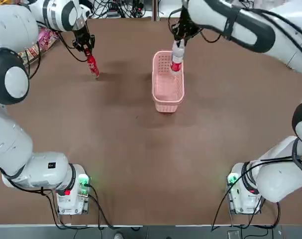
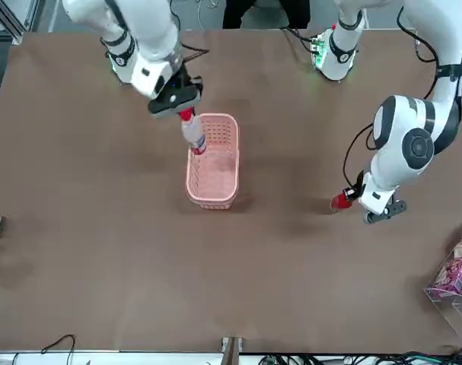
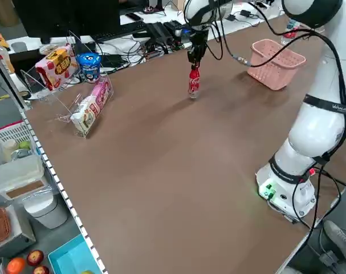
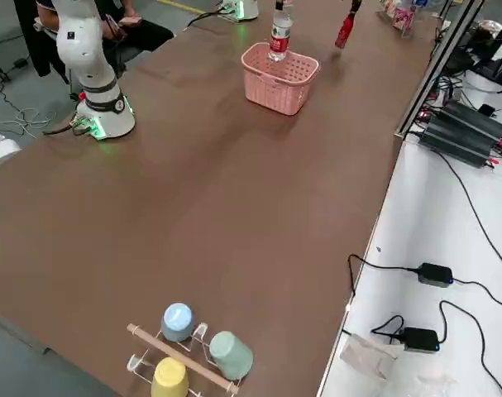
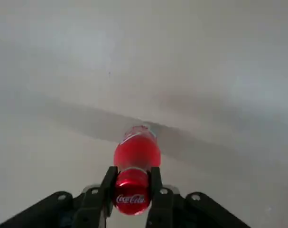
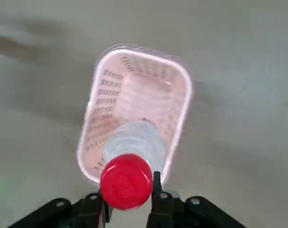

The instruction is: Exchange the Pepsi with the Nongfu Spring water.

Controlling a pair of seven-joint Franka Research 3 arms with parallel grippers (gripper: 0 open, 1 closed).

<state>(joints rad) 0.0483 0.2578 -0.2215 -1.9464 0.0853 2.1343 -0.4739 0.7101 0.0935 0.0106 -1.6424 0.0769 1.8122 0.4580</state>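
Coca-Cola (image 1: pixel 93 66), the all-red bottle, is clamped at its cap by the left gripper (image 1: pixel 87 50) at the far left of the brown worktop (image 1: pixel 141 159), well apart from the pink basket (image 1: pixel 167 94) at the middle. In the left side view the bottle (image 3: pixel 193 82) hangs upright under the gripper (image 3: pixel 194 59) with its base at or just above the worktop; whether it touches cannot be told. The left wrist view shows the jaws clenched on either side of the red cap, with the fingers (image 5: pixel 102 197) pressing against it and the bottle body (image 5: pixel 137 152) below. Water (image 1: pixel 176 59), the clear bottle with the red cap and red-and-white label, is held by the right gripper (image 1: pixel 178 37) over the far end of the basket. In the front view the bottle (image 2: pixel 193 135) leans a little, cap up in the gripper (image 2: pixel 179 106) and its lower part at the basket's rim (image 2: pixel 232 125). The right wrist view shows the jaws grasping the neck just below the red cap (image 6: pixel 126 181), with the clear body (image 6: pixel 134 142) over the basket's inside (image 6: pixel 134 90). In the right side view the bottle (image 4: pixel 279 33) stands with its base at the level of the basket's top (image 4: pixel 279 78); whether it rests inside cannot be told. Snack packs (image 3: pixel 93 105) lie at the worktop's left edge, and coloured cups (image 4: pixel 193 347) on a rack sit at its right side.
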